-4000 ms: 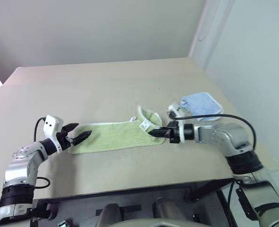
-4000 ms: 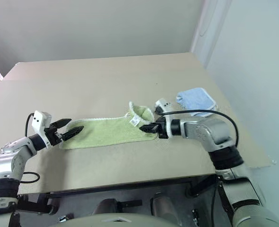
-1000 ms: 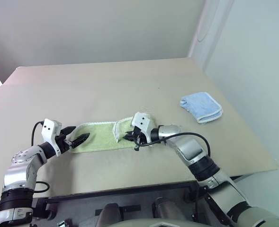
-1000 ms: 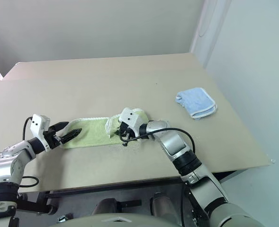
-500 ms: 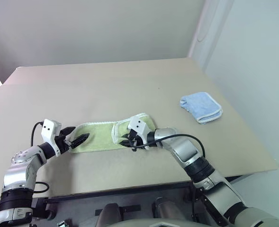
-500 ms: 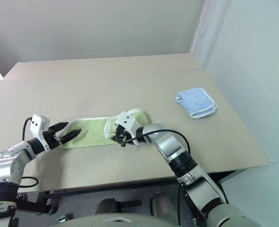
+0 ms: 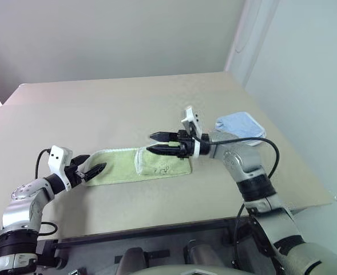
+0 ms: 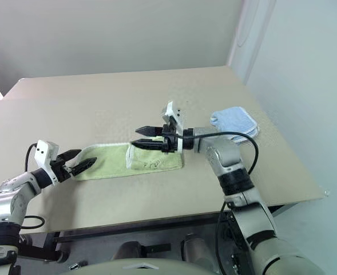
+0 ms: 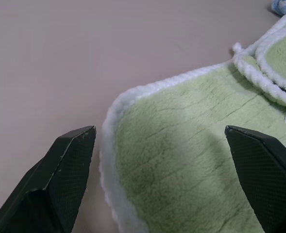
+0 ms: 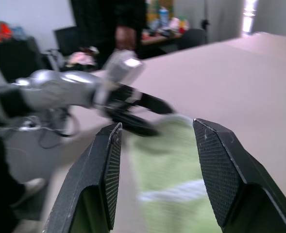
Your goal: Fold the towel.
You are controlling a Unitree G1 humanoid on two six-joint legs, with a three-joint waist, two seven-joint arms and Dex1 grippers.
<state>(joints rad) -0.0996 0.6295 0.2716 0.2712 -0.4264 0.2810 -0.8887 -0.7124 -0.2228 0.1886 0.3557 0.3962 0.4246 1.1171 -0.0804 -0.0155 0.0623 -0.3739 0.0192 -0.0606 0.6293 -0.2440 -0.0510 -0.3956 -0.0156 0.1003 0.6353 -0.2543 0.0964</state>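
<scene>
The light green towel point(image 7: 122, 171) lies flat on the table, its right end folded over leftward into a double layer point(image 7: 163, 164) that shows a small grey motif. My right gripper point(image 7: 155, 143) hovers above that folded part, pointing left, open and empty. My left gripper point(image 7: 94, 170) rests at the towel's left end, open. In the left wrist view the white-trimmed towel corner point(image 9: 181, 165) lies between the spread fingers point(image 9: 67, 167), ungripped. The right wrist view looks past its own fingers point(image 10: 106, 167) at the towel point(image 10: 169, 160) and the left gripper point(image 10: 143, 109).
A smaller light blue towel point(image 7: 240, 127) lies folded near the table's right edge. The beige table point(image 7: 128, 109) stretches far back and left. A person in dark clothes point(image 10: 113, 24) stands beyond the table amid room clutter.
My right gripper has let go of the towel's folded end, opened, and risen up. The flap now lies flat. The left gripper has stayed put.
</scene>
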